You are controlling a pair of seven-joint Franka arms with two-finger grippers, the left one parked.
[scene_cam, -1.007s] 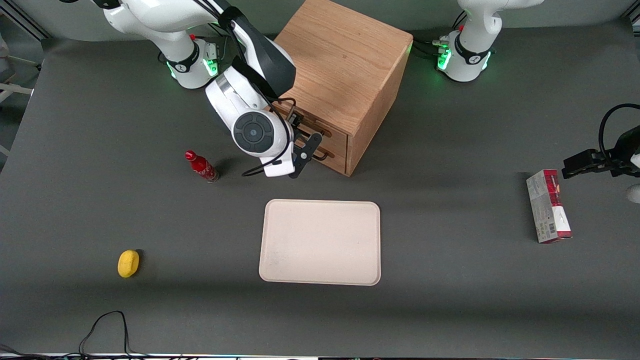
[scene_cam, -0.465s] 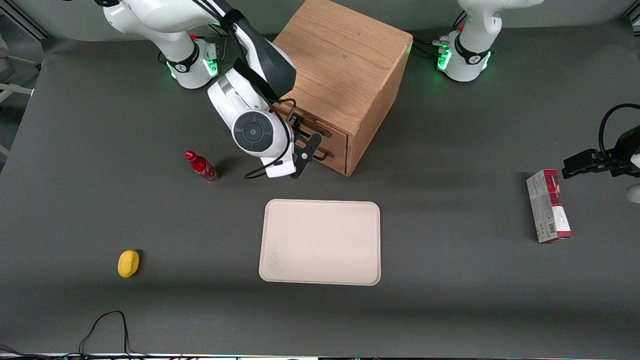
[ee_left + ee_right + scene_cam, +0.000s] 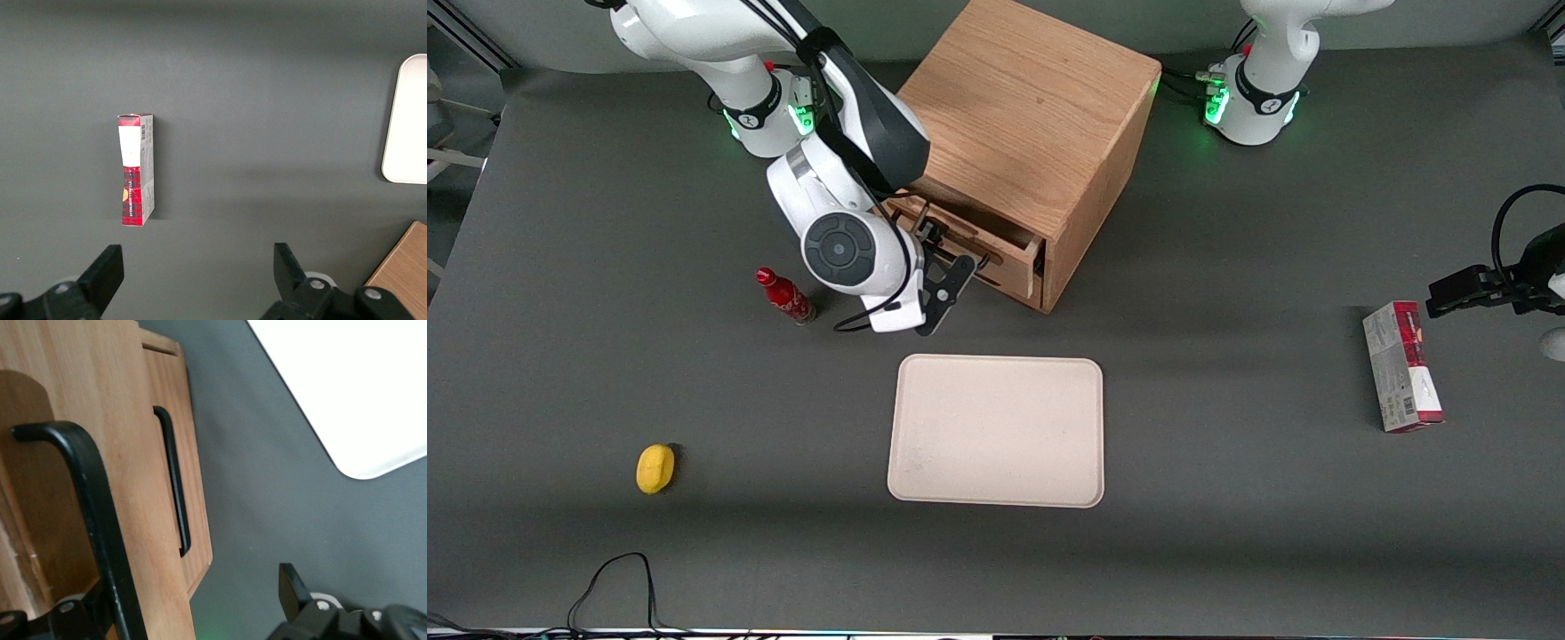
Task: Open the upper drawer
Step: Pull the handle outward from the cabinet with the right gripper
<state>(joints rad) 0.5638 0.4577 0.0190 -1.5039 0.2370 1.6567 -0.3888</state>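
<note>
The wooden cube cabinet [image 3: 1032, 116] stands at the back middle of the table. Its upper drawer [image 3: 1009, 253] sticks out a short way from the cabinet front. My right gripper [image 3: 959, 269] is in front of the drawer at its black wire handle [image 3: 93, 507]. The fingers are open and straddle the handle, with one finger [image 3: 67, 617] tucked inside the handle and the other [image 3: 290, 583] out over the table. The lower drawer [image 3: 190, 440], with its own black handle [image 3: 175, 480], is shut.
A beige tray [image 3: 996, 431] lies nearer the camera than the cabinet. A red bottle [image 3: 784, 296] stands beside my wrist. A yellow object [image 3: 655, 468] lies toward the working arm's end. A red-and-white box [image 3: 1400, 366] lies toward the parked arm's end.
My gripper has moved away from the cabinet front, and the upper drawer has slid out with it from shut to partly open.
</note>
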